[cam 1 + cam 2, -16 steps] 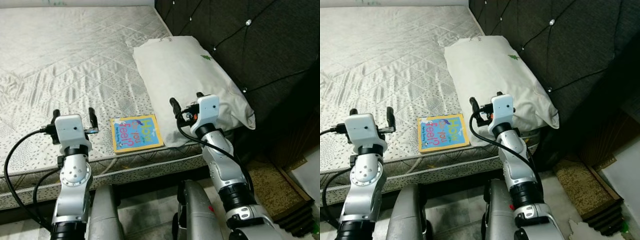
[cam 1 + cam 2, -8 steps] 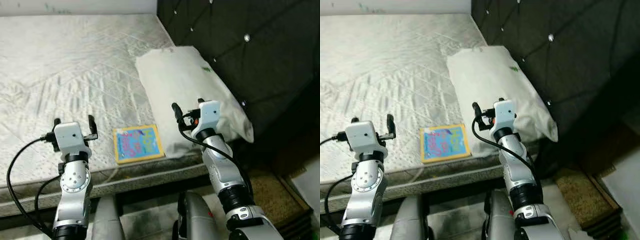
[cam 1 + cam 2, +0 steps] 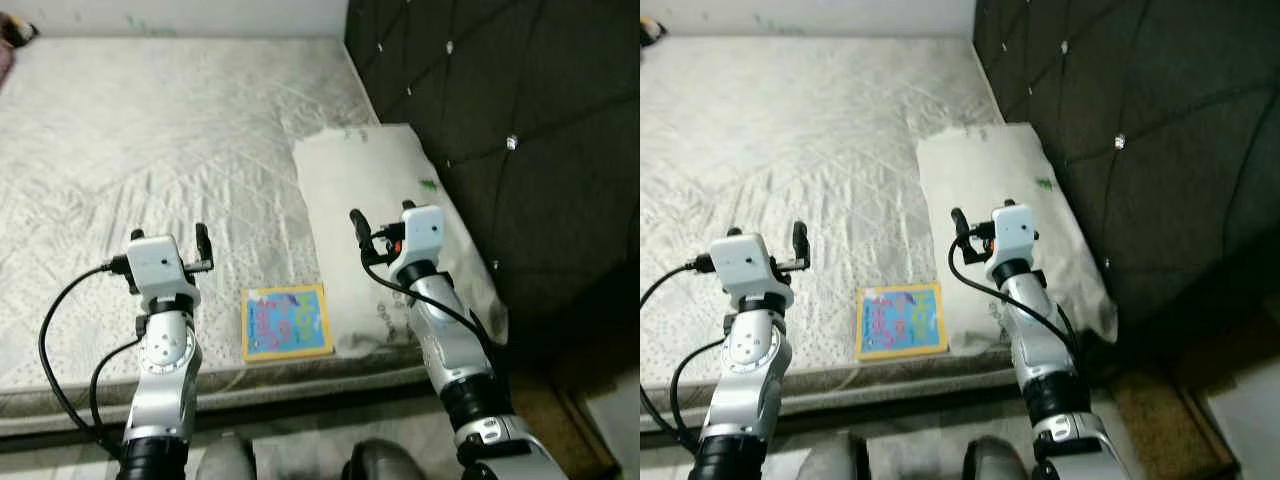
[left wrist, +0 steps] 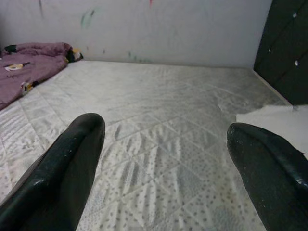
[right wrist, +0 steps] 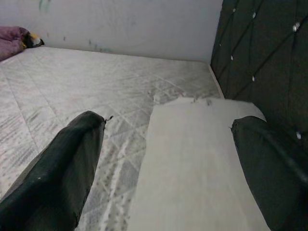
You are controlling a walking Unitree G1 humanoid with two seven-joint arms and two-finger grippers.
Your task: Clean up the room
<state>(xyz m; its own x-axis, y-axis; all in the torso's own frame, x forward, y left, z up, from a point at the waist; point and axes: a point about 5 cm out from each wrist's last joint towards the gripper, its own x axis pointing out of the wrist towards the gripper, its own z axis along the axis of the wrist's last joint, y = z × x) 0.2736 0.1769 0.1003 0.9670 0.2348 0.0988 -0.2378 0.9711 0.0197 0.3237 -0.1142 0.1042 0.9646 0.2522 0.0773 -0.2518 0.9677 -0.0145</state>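
A colourful children's book (image 3: 287,321) lies flat near the front edge of the bare mattress (image 3: 150,130). Just right of it rests a white pillow (image 3: 375,190), pushed against the dark headboard. My left gripper (image 3: 168,238) is raised over the mattress left of the book, open and holding nothing. My right gripper (image 3: 378,218) hovers above the pillow's near half, also open and empty. Seen from the right wrist, the pillow (image 5: 192,159) stretches ahead between the two black fingers (image 5: 62,163).
The tufted dark headboard (image 3: 500,110) rises along the right side. A purple blanket heap (image 4: 29,60) lies at the mattress's far corner by the white wall. A brown mat (image 3: 1160,410) shows on the floor to the right, beside the bed.
The camera has pulled back and tilted, so more of the mattress and far wall appears. Both arms stay raised with open grippers; book and pillow lie as before.
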